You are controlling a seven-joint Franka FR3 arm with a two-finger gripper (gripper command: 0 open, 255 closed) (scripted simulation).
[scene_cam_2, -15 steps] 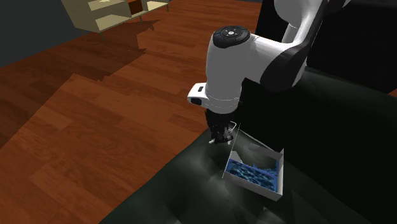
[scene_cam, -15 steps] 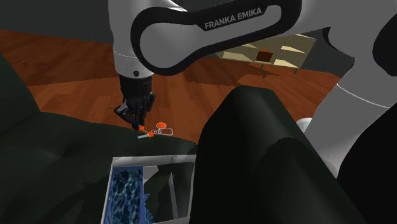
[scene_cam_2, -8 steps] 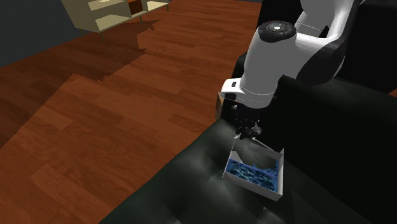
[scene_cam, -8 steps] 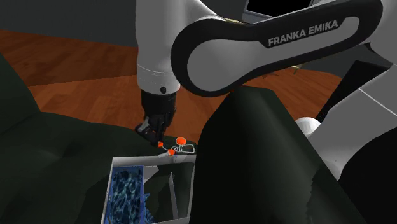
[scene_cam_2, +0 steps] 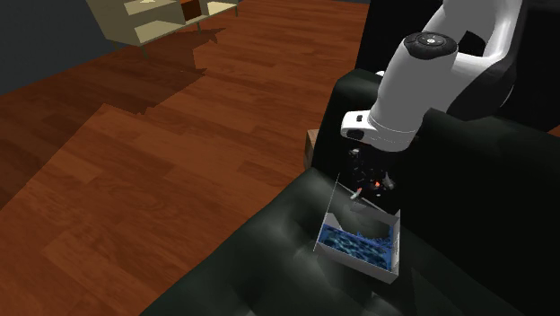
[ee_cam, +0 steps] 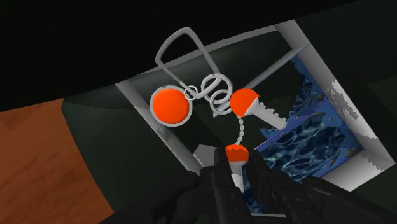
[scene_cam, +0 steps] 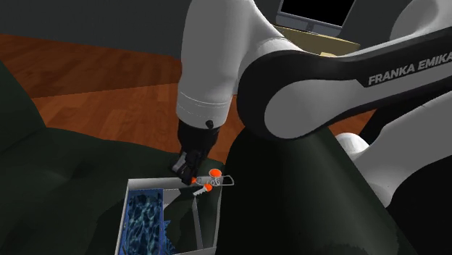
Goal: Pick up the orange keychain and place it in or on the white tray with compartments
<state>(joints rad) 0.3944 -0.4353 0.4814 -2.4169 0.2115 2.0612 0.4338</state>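
The orange keychain [ee_cam: 170,105] has orange round pieces joined by grey wire rings and a loop. It hangs from my gripper [ee_cam: 235,164], whose black fingers are shut on its lowest orange piece. In the shoulder view the keychain [scene_cam: 211,177] dangles beside the gripper [scene_cam: 190,176], over the far right corner of the white tray [scene_cam: 137,187]. The tray has thin dividers and a blue patterned lining [ee_cam: 305,140]. From the second exterior view, the gripper [scene_cam_2: 366,184] and keychain [scene_cam_2: 375,188] hover just above the tray [scene_cam_2: 393,247].
The tray rests on a dark sofa seat [scene_cam: 65,181]. A tall dark cushion [scene_cam: 290,181] rises right beside the tray on the shoulder view's right. Wooden floor [scene_cam_2: 135,162] lies beyond the sofa, with a beige shelf unit [scene_cam_2: 144,18] far off.
The arm has swung toward the shoulder view's right and nearer, carrying the keychain from above the sofa seat to above the tray's far corner. The fingers stayed shut on it.
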